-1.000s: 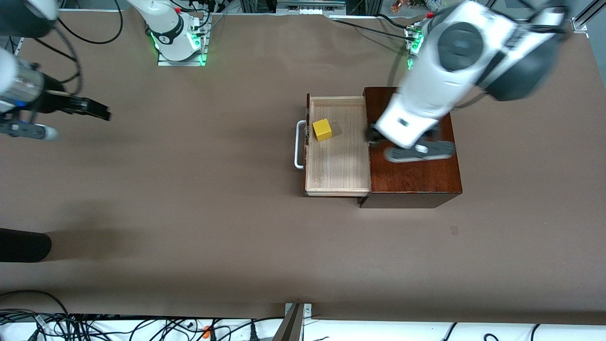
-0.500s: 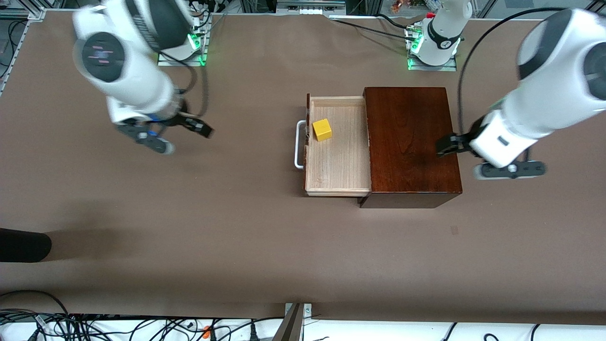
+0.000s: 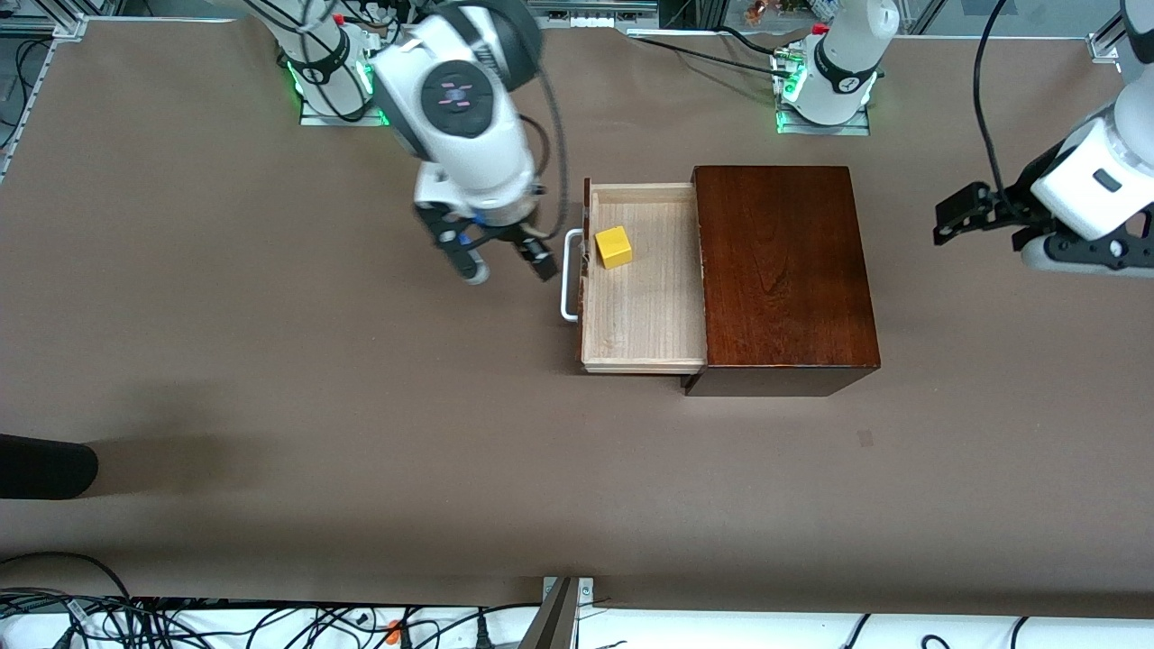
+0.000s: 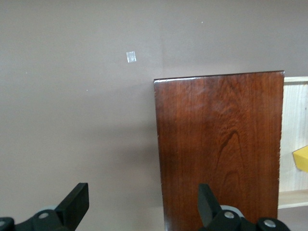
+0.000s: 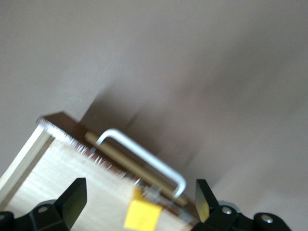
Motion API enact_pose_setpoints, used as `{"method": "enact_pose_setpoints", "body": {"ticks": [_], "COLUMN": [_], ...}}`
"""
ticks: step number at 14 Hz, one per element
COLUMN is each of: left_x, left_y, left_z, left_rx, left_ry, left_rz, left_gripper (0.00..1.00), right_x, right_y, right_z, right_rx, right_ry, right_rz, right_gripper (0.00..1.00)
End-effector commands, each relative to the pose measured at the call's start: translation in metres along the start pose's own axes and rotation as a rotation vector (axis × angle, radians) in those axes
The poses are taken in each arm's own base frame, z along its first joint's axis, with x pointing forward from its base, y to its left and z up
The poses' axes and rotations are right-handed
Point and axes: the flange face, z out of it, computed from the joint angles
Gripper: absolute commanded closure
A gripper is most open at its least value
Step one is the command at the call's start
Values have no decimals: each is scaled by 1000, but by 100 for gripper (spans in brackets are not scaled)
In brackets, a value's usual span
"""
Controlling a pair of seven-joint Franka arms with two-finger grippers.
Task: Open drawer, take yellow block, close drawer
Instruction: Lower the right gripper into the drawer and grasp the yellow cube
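Observation:
The drawer [image 3: 642, 306] stands pulled out of the dark wood box [image 3: 784, 270], with its white handle [image 3: 568, 275] toward the right arm's end of the table. The yellow block [image 3: 613, 246] lies in the tray, just inside the handle. My right gripper [image 3: 505, 257] hangs open above the table beside the handle. In the right wrist view the block [image 5: 142, 215] and handle [image 5: 144, 156] show between its spread fingers [image 5: 74, 197]. My left gripper [image 3: 965, 214] is open and empty, off the box toward the left arm's end. Its wrist view shows the box [image 4: 221, 144] and the drawer [image 4: 294, 125].
A dark object [image 3: 45, 467] juts in at the table's edge at the right arm's end. Cables [image 3: 180, 622] run along the edge nearest the front camera. A small tape mark [image 3: 865, 438] sits on the brown table, nearer the camera than the box.
The right arm has swung from its end of the table over to the drawer's handle. The left arm has drawn back from above the box toward its own end. Drawer and block have not moved.

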Motion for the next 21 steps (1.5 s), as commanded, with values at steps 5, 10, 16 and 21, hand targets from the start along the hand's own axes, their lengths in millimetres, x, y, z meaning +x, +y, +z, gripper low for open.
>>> {"method": "enact_pose_setpoints", "body": {"ticks": [5, 10, 16, 21], "left_x": [-15, -15, -13, -12], "left_y": [4, 5, 4, 7], "left_z": [0, -2, -4, -6], "left_rx": [-3, -4, -5, -4], "left_ry": [19, 20, 20, 25], "left_rz": [47, 47, 38, 46], "left_gripper": [0, 0, 0, 0], "right_x": [-80, -104, -110, -119], "right_y": [-19, -20, -15, -2], "right_z": [44, 100, 125, 138], "right_rx": [56, 52, 13, -54], "right_ry": [-40, 16, 18, 47], "right_rz": [177, 147, 190, 194], "right_gripper": [0, 0, 0, 0]}}
